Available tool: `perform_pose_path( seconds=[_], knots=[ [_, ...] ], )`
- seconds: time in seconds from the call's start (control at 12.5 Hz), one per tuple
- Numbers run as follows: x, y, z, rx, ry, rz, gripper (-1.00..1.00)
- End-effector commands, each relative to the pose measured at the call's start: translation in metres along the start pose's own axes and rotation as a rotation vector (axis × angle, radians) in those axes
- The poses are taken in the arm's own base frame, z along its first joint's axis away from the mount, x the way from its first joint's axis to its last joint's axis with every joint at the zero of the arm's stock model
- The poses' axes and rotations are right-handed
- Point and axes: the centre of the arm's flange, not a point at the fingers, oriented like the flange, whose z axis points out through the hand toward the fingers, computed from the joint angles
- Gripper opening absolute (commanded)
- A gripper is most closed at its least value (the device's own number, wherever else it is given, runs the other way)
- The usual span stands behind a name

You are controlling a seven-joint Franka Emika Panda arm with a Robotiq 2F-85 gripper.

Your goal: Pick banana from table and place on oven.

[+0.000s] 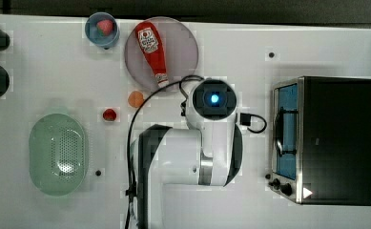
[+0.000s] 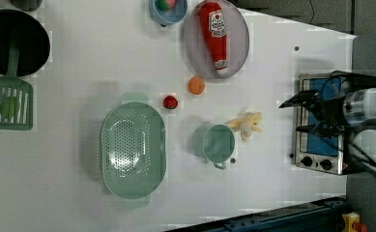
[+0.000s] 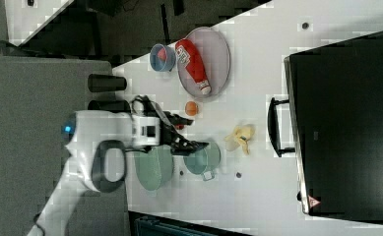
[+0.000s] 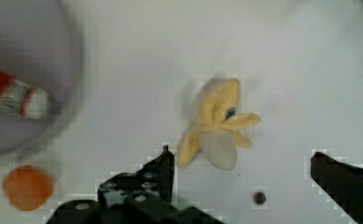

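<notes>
The banana (image 2: pixel 246 125), pale yellow with its peel flaps splayed, lies on the white table (image 2: pixel 272 193) between a green cup and the oven (image 2: pixel 321 145). It also shows in the right view as the banana (image 3: pixel 239 137), in front of the oven (image 3: pixel 346 123) door handle. My gripper (image 4: pixel 240 154) is open and holds nothing. In the wrist view the banana (image 4: pixel 219 126) lies below me, just past the fingertips and nearer one finger. The gripper (image 2: pixel 297 116) hangs above the table, and in the right view the gripper (image 3: pixel 193 132) is over the green cup. In the top view the oven (image 1: pixel 335 138) stands at the right.
A green cup (image 2: pixel 217 143) sits beside the banana. An orange fruit (image 2: pixel 196 85) and a small red fruit (image 2: pixel 170 102) lie nearby. A ketchup bottle (image 2: pixel 215 34) rests on a grey plate (image 2: pixel 238 48). A green colander (image 2: pixel 133 150), a blue bowl (image 2: pixel 167 10) and a black pan (image 2: pixel 14 41) stand farther off.
</notes>
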Motion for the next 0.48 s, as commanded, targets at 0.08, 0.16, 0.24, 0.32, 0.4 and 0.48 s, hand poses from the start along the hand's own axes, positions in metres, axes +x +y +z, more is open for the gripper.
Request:
perform_pose_path(
  seconds=[0.08, 0.16, 0.24, 0.32, 0.4, 0.48],
  knots=[
    [-0.005, 0.008, 0.027, 0.038, 0.035, 0.035, 1.00],
    [-0.008, 0.010, 0.048, 0.044, 0.040, 0.033, 1.00],
    [-0.011, 0.012, 0.068, 0.045, 0.041, 0.031, 1.00],
    [-0.014, 0.012, 0.086, 0.040, 0.036, 0.027, 1.00],
    [-0.016, 0.011, 0.103, 0.029, 0.027, 0.023, 1.00],
    [-0.017, 0.010, 0.117, 0.022, 0.021, 0.020, 1.00]
  ],
)
